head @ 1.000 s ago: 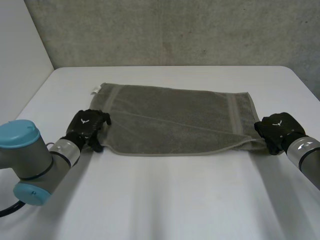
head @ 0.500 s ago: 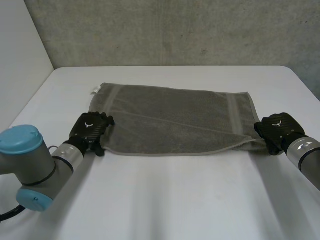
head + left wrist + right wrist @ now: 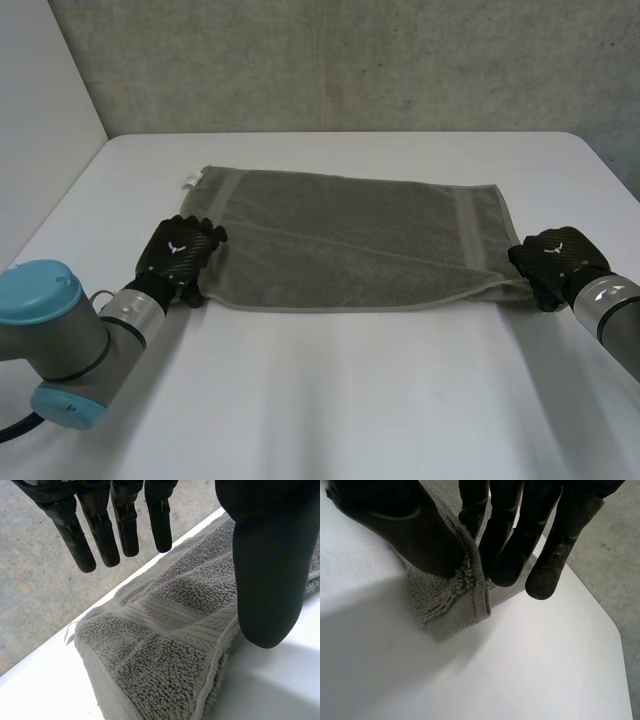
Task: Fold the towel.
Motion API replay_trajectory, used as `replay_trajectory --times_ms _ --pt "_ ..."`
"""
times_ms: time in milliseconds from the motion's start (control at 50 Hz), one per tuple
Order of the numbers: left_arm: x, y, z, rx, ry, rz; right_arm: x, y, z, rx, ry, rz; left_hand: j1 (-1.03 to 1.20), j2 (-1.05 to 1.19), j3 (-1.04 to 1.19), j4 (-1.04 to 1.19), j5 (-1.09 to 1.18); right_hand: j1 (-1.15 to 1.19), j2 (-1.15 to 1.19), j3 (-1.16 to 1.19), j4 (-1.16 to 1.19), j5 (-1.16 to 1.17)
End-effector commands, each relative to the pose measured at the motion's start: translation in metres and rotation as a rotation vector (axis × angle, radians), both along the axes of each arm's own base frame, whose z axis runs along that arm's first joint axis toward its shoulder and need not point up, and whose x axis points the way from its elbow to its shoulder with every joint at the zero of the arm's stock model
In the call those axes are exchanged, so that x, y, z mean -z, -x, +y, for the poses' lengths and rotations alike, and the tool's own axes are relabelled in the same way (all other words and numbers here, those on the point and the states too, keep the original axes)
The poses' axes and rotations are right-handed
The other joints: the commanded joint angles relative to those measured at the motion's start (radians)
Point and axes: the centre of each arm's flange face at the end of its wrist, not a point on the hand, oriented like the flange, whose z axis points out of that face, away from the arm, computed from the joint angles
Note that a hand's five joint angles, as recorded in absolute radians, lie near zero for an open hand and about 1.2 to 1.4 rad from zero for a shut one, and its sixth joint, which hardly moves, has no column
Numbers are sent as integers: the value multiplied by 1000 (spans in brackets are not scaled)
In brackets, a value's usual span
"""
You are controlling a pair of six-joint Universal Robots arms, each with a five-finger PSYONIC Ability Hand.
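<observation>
A grey towel [image 3: 350, 238] lies folded on the white table [image 3: 330, 400], long side running left to right. My left hand [image 3: 178, 252] is at the towel's near-left corner [image 3: 165, 650]; its fingers [image 3: 125, 525] are straight and apart from the thumb [image 3: 267, 580], with the corner lying loose between them and nothing pinched. My right hand [image 3: 553, 262] is at the near-right corner, where its thumb [image 3: 405, 530] and fingers [image 3: 515, 540] pinch the towel's edge [image 3: 465, 600] and lift it slightly off the table.
A grey concrete wall [image 3: 340, 60] stands behind the table's far edge. A small white label [image 3: 188, 181] sticks out at the towel's far-left corner. Bare table surface stretches in front of the towel toward me.
My left hand has opened its fingers and shifted slightly at the towel's near-left corner. The right hand stays pinched on the right corner, unmoved.
</observation>
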Motion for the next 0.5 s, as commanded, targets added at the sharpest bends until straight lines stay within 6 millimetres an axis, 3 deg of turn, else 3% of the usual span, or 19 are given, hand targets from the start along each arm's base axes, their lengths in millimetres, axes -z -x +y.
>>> replay_trajectory --times_ms 20,500 --pt "2 0 1 0 -2 -2 0 0 0 0 -1 1 52 55 56 56 77 55 52 51 54 41" --pt "8 -2 7 -4 -33 -12 0 0 1 1 -2 1 70 73 73 74 95 55 52 51 54 41"
